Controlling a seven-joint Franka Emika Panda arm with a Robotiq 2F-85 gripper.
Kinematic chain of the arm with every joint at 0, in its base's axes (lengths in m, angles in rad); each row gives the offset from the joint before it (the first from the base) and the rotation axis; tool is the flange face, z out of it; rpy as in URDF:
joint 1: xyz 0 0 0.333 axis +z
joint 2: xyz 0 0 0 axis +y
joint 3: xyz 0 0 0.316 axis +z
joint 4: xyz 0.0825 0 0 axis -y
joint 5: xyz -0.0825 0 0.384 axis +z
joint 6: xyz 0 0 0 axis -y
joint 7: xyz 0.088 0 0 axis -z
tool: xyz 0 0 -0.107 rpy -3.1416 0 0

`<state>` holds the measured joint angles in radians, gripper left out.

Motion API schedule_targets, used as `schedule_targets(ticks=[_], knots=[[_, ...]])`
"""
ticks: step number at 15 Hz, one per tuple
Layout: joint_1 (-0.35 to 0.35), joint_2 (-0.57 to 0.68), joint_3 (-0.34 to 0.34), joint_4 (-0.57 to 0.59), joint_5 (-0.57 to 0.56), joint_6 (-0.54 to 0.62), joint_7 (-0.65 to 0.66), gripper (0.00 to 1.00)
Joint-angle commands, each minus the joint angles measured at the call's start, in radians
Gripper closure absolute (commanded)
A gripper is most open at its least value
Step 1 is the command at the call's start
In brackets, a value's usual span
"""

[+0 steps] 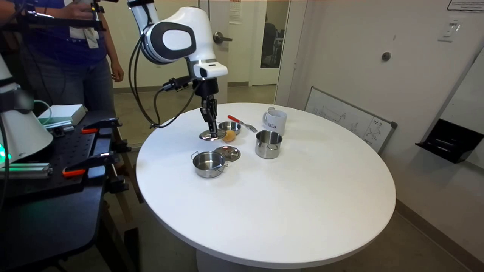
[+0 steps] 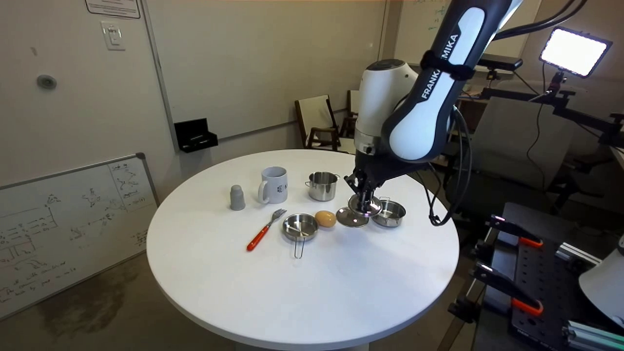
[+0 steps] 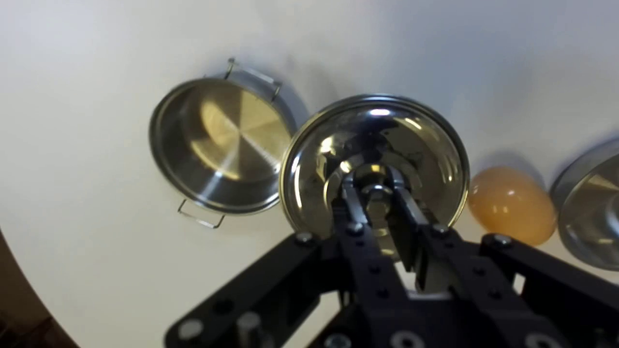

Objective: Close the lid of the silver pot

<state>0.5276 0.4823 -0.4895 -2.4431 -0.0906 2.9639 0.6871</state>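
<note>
The lid point(image 3: 373, 142) hangs clear above the bench point(image 1: 302, 207), pinched by its centre in the hand point(image 3: 374, 181), which is nearly closed: the picking up is done. The tall pot point(image 1: 267, 149), probably the one meant, stands uncovered on the bench, apart from the lid. Carrying over, lowering and letting go seem left. The shallow pot point(image 3: 220, 147) is uncovered too, with a second lid point(image 1: 228, 153) lying just beside it.

Gripper point(image 3: 376, 186) was mainly black, held lid point(image 3: 372, 135) and tall pot point(image 1: 267, 149) silver, egg point(image 2: 325, 219) orange-tan, fork point(image 2: 264, 230) red-handled, mug point(image 1: 275, 122) white, dark-lettered.
</note>
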Motion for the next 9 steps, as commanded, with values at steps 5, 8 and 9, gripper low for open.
schedule_targets(ticks=[5, 8, 9], knots=[[0.126, 0.067, -0.183, 0.168, -0.070, -0.023, 0.036, 0.95], [0.090, 0.045, -0.158, 0.154, -0.053, -0.007, 0.001, 0.95], [0.087, 0.045, -0.159, 0.158, -0.053, -0.007, 0.001, 0.81]])
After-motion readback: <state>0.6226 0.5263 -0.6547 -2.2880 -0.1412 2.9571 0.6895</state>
